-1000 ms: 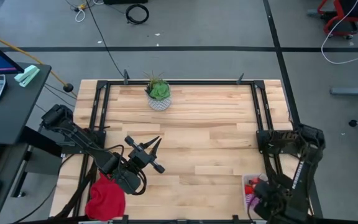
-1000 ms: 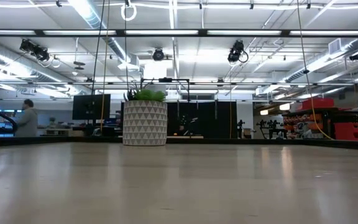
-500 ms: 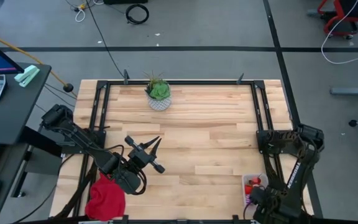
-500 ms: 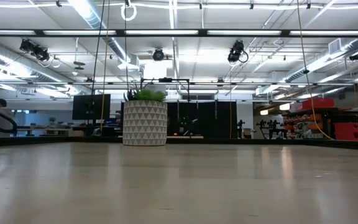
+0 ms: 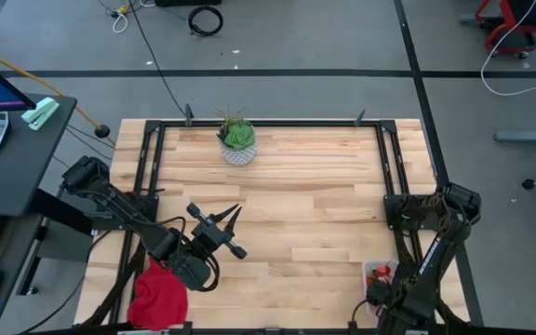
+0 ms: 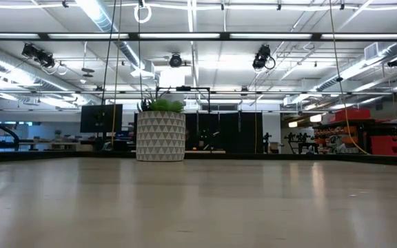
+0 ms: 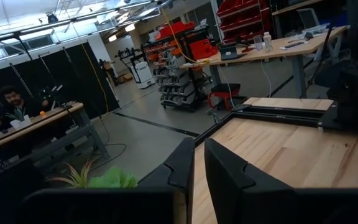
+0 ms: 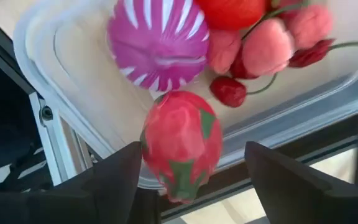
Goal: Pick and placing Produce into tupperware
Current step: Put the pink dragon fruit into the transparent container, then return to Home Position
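Tupperware sits at the desk's near right corner with produce inside, right gripper over it.
It's a clear plastic tub with rounded corners, holding a purple ball with white ribs, pink lumpy bits, small dark red berries on stems. The red-pink oval piece with green flecks sits between the right jaws, which are spread apart and not gripping it. Left gripper hovers mid-desk by the red cloth, jaws nearly together, nothing in them.

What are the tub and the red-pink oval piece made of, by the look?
Tub: clear, glossy moulded plastic; the table shows through its rounded rim. Red-pink oval piece, between the right gripper's open fingers: likely smooth, painted plastic fake fruit with green patches, though unconfirmed.
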